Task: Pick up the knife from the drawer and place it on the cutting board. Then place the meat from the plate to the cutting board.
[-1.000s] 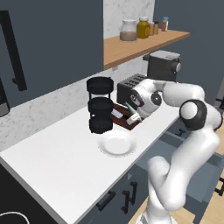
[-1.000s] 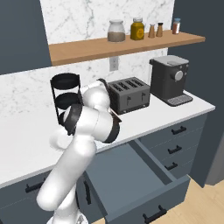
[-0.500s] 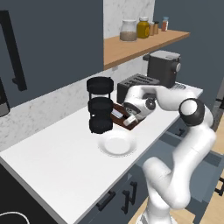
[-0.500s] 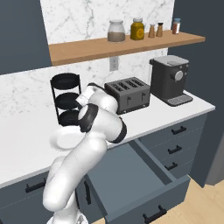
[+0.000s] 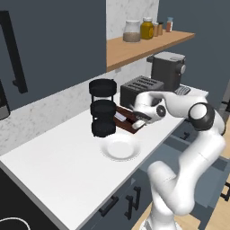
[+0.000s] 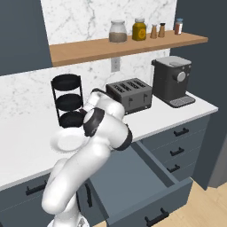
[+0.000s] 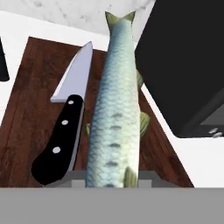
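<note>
On the bench, toward its left part, the black stacked canisters (image 5: 103,108) stand near the back wall, and the white plate (image 5: 119,148) lies bare just in front of them, near the front edge. To the right of the canisters the cutting board (image 5: 127,121) sits on the bench, between them and the toaster (image 5: 140,89).

In the hand view the knife (image 7: 65,122) lies flat on the left half of the board (image 7: 26,109), dark handle toward the near edge and pale blade pointing to the far edge. Just beside it, to its right, the meat (image 7: 114,109) stretches along the board with its tail at the far edge. The gripper (image 5: 138,120) hangs low over the board, its 2 fingers drawn close on the near end of the meat; whether the fish rests on the wood or hangs just above it is hard to tell from this angle.

Further right, the coffee machine (image 6: 172,80) stands at the bench's right end. Below the bench the drawer (image 6: 142,186) is pulled out.
</note>
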